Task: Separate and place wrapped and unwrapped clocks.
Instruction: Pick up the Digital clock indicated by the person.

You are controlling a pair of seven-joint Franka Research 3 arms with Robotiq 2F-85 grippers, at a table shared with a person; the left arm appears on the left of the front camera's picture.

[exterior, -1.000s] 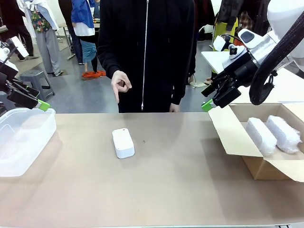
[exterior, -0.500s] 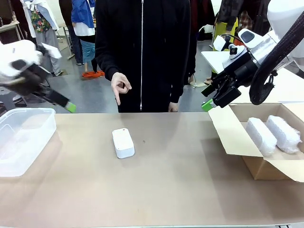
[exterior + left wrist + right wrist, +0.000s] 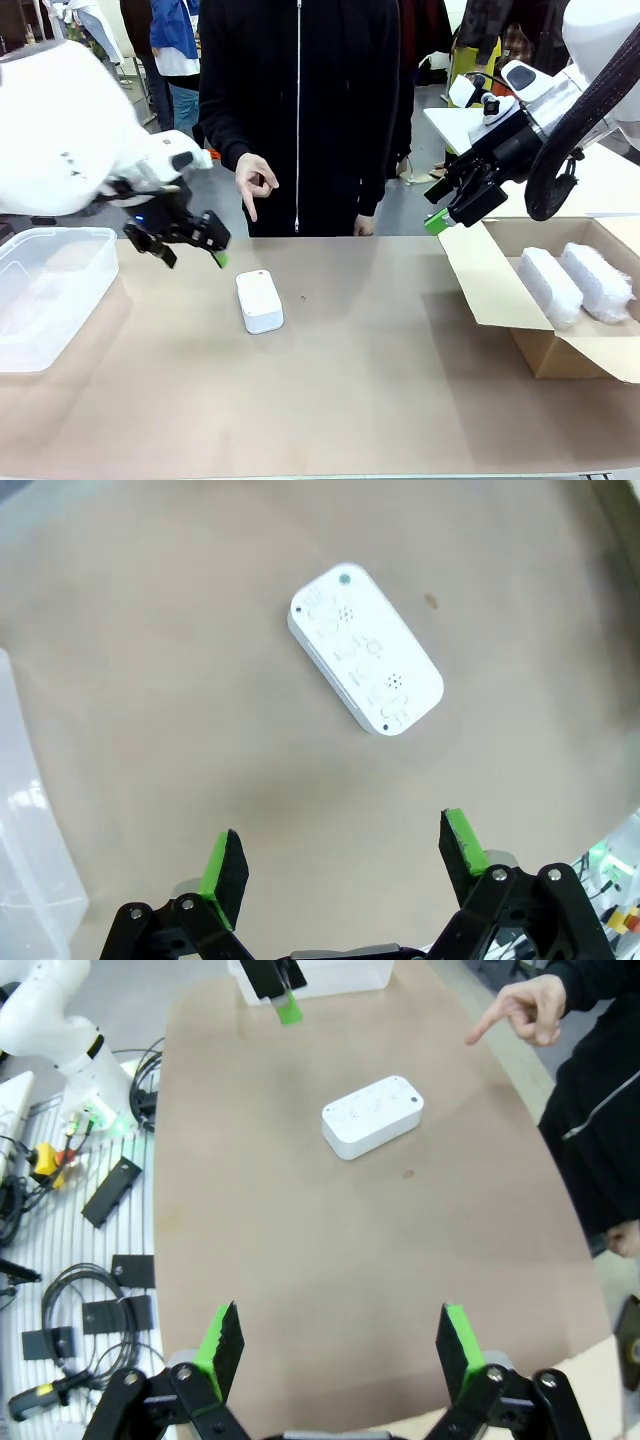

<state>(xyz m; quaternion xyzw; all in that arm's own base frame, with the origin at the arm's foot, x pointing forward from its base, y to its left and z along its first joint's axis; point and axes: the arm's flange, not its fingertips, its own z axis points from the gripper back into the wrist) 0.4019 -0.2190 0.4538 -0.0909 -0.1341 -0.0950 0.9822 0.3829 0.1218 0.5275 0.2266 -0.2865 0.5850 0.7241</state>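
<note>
With two bubble-wrapped white clocks (image 3: 574, 281) boxed by the table's right edge, the left gripper (image 3: 186, 240), wide open and empty like the right gripper (image 3: 455, 208), hovered just beside the bare smooth white plastic clock (image 3: 259, 300) mid-table, needing to descend and straddle it.

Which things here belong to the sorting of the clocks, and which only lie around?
Part of the job:
- bare white clock on the table
- two bubble-wrapped clocks in the cardboard box
- clear plastic tub

Just lying about:
- cables and black parts beside the table
</note>
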